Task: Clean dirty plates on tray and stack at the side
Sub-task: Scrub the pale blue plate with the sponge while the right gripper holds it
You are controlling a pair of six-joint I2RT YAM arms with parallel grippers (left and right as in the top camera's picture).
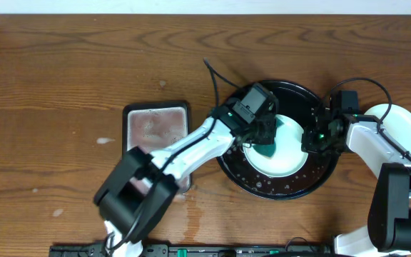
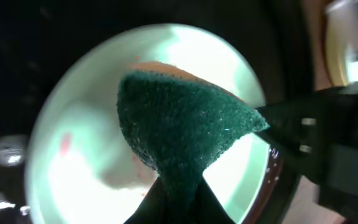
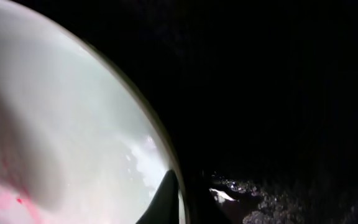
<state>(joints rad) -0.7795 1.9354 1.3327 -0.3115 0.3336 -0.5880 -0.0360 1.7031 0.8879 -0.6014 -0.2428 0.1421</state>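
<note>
A pale mint-white plate [image 1: 285, 158] lies in the round black tray [image 1: 262, 184]. My left gripper [image 1: 262, 139] is shut on a teal sponge [image 1: 266, 148] and holds it up above the plate. The left wrist view shows the sponge [image 2: 179, 118] above the plate [image 2: 79, 168], with a faint red smear at the left. My right gripper [image 1: 311, 139] is shut on the plate's right rim. In the right wrist view one finger [image 3: 168, 198] lies over the rim of the plate [image 3: 73, 106], which has red smears at lower left. Another pale plate [image 1: 404, 127] sits on the tabletop to the right of the tray.
A small rectangular grey metal tray [image 1: 155, 121] stands left of the black tray, partly under my left arm. Water droplets speckle the black tray's floor [image 3: 278, 193]. Bare wood tabletop [image 1: 63, 86] spreads to the left and back.
</note>
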